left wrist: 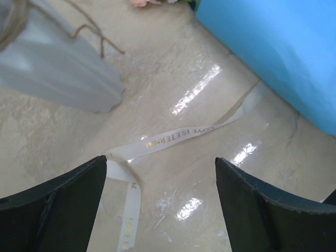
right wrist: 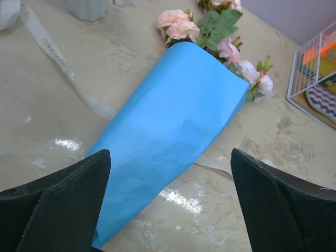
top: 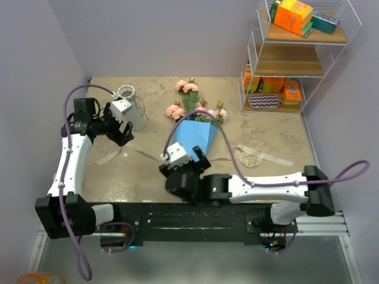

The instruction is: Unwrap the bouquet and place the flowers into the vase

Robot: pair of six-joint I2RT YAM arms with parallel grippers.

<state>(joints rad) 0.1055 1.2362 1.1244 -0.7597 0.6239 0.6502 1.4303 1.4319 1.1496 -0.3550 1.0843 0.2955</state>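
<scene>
1. My right gripper [right wrist: 169,157] hangs spread wide and empty over the narrow end of the bouquet [right wrist: 173,115].
2. My left gripper [left wrist: 160,163] is equally splayed, holding nothing, above the loose ribbon [left wrist: 178,137]. The vase [left wrist: 58,68] stands just beside it.
3. The blue cone lies mid-table, with the flowers [right wrist: 181,26] pointing away from me.
4. I judge the paper comes next. I'd pinch only its outer overlapping edge, shallow, and peel sideways so the stems don't drag.
5. My left could pin the opposite side.

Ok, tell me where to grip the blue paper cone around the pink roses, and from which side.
Probably the narrow near end of the blue paper cone, from above with the open right gripper: the cone lies flat, tapering toward that gripper, pink roses at the far mouth.
</scene>
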